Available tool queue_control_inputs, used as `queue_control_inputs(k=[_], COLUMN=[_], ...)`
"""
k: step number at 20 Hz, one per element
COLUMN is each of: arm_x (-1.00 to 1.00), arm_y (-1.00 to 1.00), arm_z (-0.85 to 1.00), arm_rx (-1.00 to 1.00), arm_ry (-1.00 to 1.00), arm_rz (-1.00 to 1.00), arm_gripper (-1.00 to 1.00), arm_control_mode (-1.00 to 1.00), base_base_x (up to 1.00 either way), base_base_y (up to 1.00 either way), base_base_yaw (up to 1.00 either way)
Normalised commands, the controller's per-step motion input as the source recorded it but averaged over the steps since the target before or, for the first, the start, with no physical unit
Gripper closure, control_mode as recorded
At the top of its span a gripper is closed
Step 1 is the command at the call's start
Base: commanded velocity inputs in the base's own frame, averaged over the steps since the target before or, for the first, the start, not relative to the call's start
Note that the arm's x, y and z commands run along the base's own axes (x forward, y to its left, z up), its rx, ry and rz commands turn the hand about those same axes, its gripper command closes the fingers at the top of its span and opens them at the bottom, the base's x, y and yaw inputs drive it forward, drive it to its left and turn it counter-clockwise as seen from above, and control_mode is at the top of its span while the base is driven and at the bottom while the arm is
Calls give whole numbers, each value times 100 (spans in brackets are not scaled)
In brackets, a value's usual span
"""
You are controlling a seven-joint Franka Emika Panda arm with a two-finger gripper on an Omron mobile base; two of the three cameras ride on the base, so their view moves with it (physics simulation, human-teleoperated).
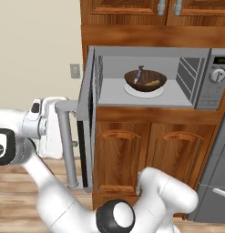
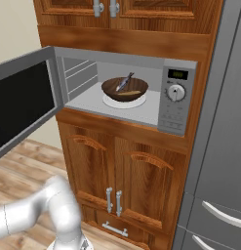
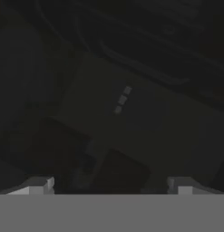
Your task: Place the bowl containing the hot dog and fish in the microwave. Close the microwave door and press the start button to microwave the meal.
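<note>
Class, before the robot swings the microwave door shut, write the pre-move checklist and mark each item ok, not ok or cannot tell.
1. Bowl inside the microwave, on the white turntable: ok.
2. Hot dog and fish in the bowl: ok.
3. Doorway free of obstructions: ok.
4. Microwave door shut: not ok, it stands wide open.
5. Gripper open, nothing held: ok.
6. Gripper touching the door handle: cannot tell.

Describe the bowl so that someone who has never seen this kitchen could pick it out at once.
Find the silver-grey microwave built into the wooden cabinets, its door swung wide open. Inside, in the middle of the cavity, a white turntable disc carries the bowl. It is a shallow, round, dark-brown dish, the only vessel in there, with a slender grey fish and a tan hot dog lying in it.
</note>
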Motion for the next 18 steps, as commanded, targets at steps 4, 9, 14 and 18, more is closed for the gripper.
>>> queue_control_inputs(k=[4,9,14,18], arm_x=[-59,-47,-6,1], arm_y=[-100,-100,-100,-100], arm_z=[0,0,0,-2], arm_rx=[13,15,21,17], arm_ry=[-18,-22,-24,-23], arm_rz=[-2,0,7,14], arm_gripper=[-100,-100,-100,-100], arm_control_mode=[-100,-100,-100,-100], base_base_x=[0,0,0,0], base_base_y=[0,0,0,0], base_base_yaw=[0,0,0,0])
